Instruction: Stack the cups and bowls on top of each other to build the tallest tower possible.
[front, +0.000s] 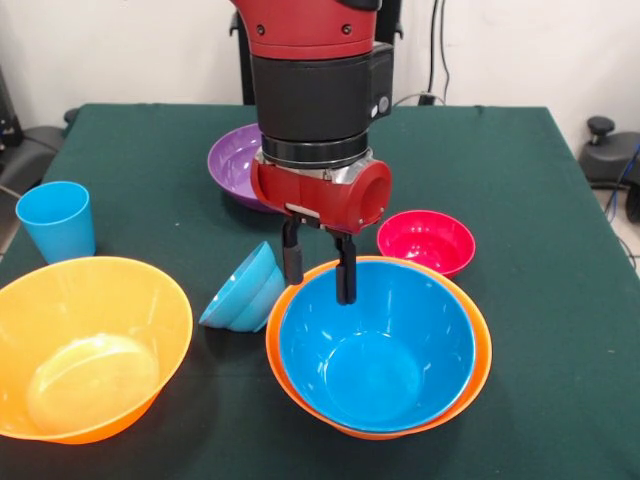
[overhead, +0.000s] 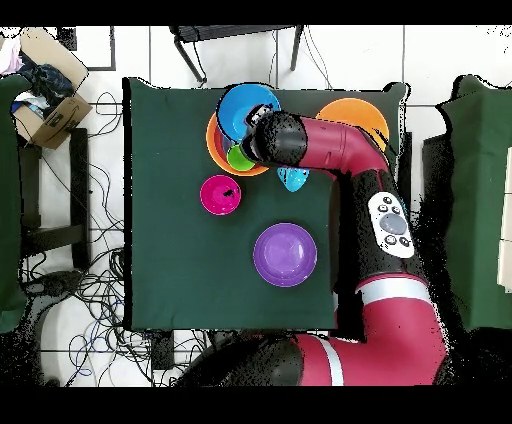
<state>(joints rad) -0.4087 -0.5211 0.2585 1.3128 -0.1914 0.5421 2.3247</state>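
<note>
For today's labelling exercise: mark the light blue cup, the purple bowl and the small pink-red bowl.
light blue cup (front: 57, 219): front view, outer wall.
purple bowl (overhead: 285, 254): overhead view, inner floor.
small pink-red bowl (front: 426, 240): front view, inside.

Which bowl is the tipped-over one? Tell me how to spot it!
Find the big blue bowl nested in an orange bowl at the front of the green table. Just left of it, in the front view, lies a small light-blue bowl. It alone rests on its side; the purple bowl, the pink-red bowl and the other orange bowl sit upright.
</note>
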